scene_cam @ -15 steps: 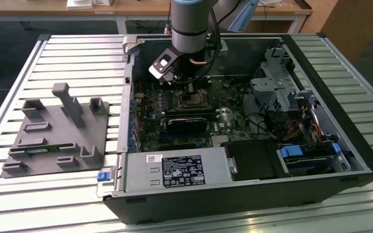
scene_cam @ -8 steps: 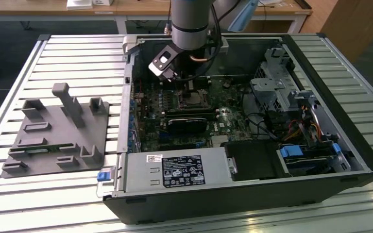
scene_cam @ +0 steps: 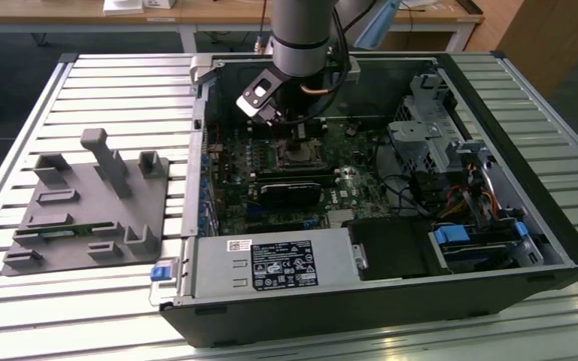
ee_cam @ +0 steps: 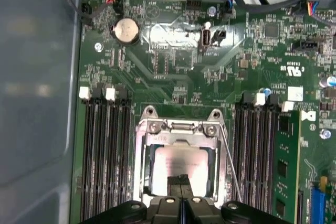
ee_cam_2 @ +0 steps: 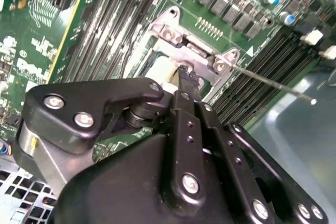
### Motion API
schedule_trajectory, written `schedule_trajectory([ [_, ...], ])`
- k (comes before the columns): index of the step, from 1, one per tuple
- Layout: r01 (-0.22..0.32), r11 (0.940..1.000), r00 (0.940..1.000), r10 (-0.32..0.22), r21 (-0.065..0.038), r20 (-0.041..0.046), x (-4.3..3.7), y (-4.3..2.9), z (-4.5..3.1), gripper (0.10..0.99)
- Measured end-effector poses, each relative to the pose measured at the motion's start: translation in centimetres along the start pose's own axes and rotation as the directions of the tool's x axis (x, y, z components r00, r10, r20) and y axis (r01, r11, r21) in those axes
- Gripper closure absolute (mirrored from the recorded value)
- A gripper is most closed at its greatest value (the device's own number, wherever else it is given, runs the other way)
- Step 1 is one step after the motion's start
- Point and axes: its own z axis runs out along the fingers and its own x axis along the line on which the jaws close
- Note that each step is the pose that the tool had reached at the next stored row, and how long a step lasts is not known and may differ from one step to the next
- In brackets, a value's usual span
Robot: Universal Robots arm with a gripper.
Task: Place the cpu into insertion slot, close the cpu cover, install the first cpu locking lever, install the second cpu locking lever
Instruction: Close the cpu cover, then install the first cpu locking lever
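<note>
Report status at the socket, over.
Gripper shut, low over the cpu. It sits in the insertion slot, cpu cover down. One locking lever sticking out, unlatched.

The gripper (ee_cam_2: 184,71), its black fingers drawn together into one narrow tip, reaches down onto the edge of the silvery cpu cover (ee_cam_2: 195,51). The pale top of the cpu (ee_cam_2: 160,70) shows just beside the tip. From the cover's screwed corner a thin wire locking lever (ee_cam_2: 273,83) runs out over a bank of black memory slots (ee_cam_2: 262,103), and more such slots flank the cover's other side on the green motherboard (ee_cam_2: 26,61)
</note>
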Motion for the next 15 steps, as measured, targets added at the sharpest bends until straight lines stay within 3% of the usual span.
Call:
schedule_trajectory([
  [15,0.000,1.0000,1.0000,0.000,0.000,0.0002,-0.01,0.53,-0.04,0.980],
])
